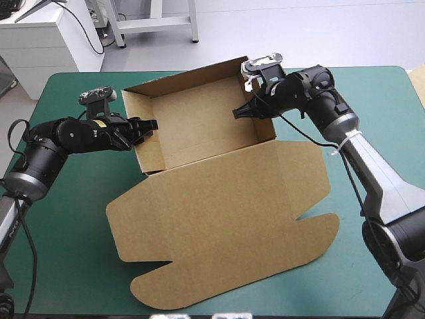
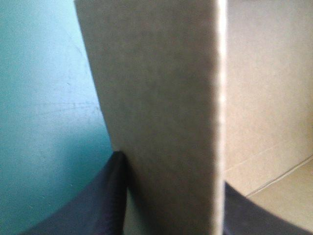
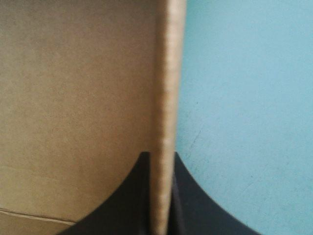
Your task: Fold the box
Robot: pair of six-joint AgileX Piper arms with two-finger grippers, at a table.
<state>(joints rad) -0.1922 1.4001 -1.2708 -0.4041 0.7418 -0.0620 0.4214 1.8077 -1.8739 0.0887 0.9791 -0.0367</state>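
— Fingers first: what do the left fingers [image 1: 147, 125] grip?
— Black and about half open, they are closing on the left wall of the brown box [image 1: 199, 136], one inside the tray and one outside.
— And the right fingers [image 1: 242, 111]?
— Nearly closed on the right wall. From the wrist, the board's edge stands upright between them, teal-green cover beyond.
— Where is the box?
— On the teal-green bench [image 1: 73, 219], toward its far edge. The tray is open with its walls raised, and the lid [image 1: 219, 226] lies flat on the near side.
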